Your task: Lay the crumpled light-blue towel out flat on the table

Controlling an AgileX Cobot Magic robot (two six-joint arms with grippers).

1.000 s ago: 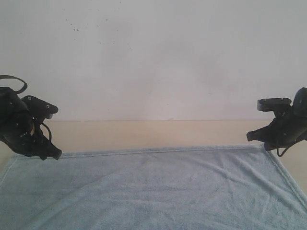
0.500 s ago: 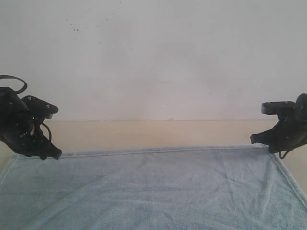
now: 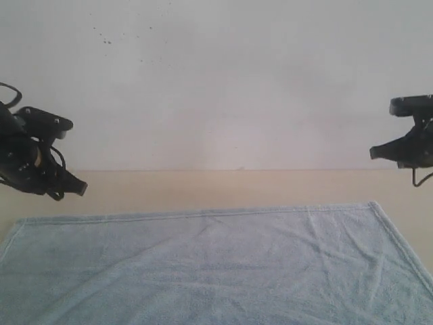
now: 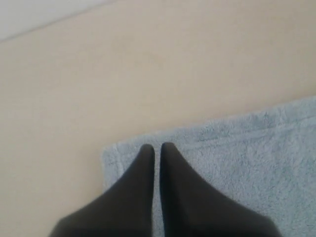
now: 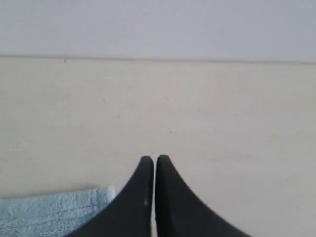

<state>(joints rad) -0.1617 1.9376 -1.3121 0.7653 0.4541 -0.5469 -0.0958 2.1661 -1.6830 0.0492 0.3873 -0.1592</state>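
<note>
We are looking at the towel [image 3: 216,271] lying spread out on the bench [image 3: 203,184]. Its far hem is running nearly straight across the exterior view, and its near part is running out of the frame at the bottom. Faint creases are showing in the pile, but we are seeing no folds or bunches.

The left tool [image 3: 80,188] is hanging in the air above the bench, just beyond the towel's far left corner, with its jaws pressed together and nothing between them. In the left wrist view its fingertips [image 4: 146,153] are pointing over that corner, where the stitched hem is turning.

The right tool [image 3: 374,153] is hovering above and beyond the far right corner, clear of the cloth. Its jaws are also closed on nothing. In the right wrist view we are seeing only a small piece of the towel corner beside the tool, with bare bench reaching up to the off-white wall [image 3: 237,88].
</note>
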